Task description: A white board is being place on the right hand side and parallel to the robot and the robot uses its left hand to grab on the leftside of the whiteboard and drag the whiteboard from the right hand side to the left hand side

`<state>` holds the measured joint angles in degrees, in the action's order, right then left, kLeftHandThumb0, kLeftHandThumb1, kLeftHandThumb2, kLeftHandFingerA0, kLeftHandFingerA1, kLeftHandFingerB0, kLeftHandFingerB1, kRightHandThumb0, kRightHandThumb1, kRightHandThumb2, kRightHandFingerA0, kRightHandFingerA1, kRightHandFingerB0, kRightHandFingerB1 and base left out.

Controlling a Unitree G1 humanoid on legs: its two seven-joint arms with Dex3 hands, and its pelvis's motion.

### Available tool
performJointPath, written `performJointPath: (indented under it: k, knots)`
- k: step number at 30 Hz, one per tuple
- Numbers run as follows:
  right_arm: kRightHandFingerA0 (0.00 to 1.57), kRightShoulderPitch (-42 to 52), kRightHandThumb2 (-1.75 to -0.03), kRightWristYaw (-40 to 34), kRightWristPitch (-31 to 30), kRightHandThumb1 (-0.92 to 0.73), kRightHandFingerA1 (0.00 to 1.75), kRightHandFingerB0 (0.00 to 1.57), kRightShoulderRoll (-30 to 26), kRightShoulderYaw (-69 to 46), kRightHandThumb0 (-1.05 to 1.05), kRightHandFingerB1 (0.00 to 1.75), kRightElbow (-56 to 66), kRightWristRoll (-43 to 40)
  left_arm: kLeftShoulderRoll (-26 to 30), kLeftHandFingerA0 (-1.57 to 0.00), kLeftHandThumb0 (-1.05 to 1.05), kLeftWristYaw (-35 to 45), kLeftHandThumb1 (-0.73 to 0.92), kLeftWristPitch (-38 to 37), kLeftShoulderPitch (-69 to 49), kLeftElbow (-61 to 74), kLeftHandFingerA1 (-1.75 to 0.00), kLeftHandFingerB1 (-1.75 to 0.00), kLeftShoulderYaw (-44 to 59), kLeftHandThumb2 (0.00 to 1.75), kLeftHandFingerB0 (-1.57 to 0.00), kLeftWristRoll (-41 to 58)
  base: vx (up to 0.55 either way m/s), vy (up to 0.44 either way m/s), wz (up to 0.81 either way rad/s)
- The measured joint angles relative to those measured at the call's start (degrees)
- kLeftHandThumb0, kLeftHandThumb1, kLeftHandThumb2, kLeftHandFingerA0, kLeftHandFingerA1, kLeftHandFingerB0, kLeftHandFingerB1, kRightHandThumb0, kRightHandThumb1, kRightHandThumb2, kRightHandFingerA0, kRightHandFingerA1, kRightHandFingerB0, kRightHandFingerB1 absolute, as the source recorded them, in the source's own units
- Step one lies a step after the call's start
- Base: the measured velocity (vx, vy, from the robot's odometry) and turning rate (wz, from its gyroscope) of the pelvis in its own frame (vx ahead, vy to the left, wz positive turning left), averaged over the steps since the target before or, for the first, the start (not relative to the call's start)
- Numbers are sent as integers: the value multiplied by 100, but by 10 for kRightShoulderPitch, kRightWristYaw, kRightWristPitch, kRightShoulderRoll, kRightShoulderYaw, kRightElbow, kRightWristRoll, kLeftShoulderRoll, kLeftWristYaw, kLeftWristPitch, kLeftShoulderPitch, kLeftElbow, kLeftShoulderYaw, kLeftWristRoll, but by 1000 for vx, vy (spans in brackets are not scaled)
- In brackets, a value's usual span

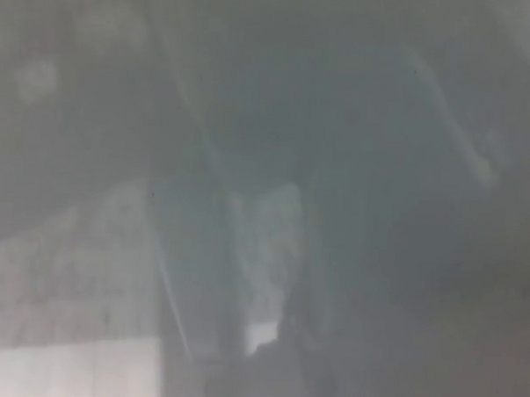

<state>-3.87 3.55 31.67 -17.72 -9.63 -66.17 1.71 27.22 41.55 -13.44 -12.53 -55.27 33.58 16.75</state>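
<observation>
Haze covers the whole head view; a pale patch (75, 378) sits at seven o'clock, and neither robot hand shows, so their fingers cannot be told
</observation>
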Motion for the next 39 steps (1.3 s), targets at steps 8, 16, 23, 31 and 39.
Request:
performJointPath:
  k: [8, 16, 23, 31, 39]
  knots:
    - [85, -3, -63, 4, -2, -75, 87, 52, 0, -3, -78, 53, 1, -2, -10, -8, -55, -11, 66, 26, -18, 48, -36, -11, -57, 78, 0, -6, 0, 0, 0]
    - [87, -4, -64, 5, -3, -76, 88, 53, 0, -4, -80, 52, 1, -3, -22, -22, -58, -32, 72, 42, -31, 74, -68, -18, -146, 61, 0, -33, 0, 0, 0]
    - [86, -7, -63, 5, -4, -76, 87, 53, 0, -8, -79, 53, 1, -5, -25, -28, -59, -57, 69, 57, -7, 49, -94, -19, -157, 60, 0, -36, 0, 0, 0]
    - [87, -9, -63, 5, -6, -75, 88, 54, 0, -8, -81, 54, 1, -5, -25, -38, -62, -78, 57, 64, 8, 36, -83, -17, -170, 87, 0, -45, 0, 0, 0]
    - [86, -11, -64, 5, -7, -76, 87, 53, 0, -6, -79, 52, 0, -5, -25, -33, -53, -84, 67, 64, 6, 43, -106, -20, -171, 60, 0, -46, 0, 0, 0]
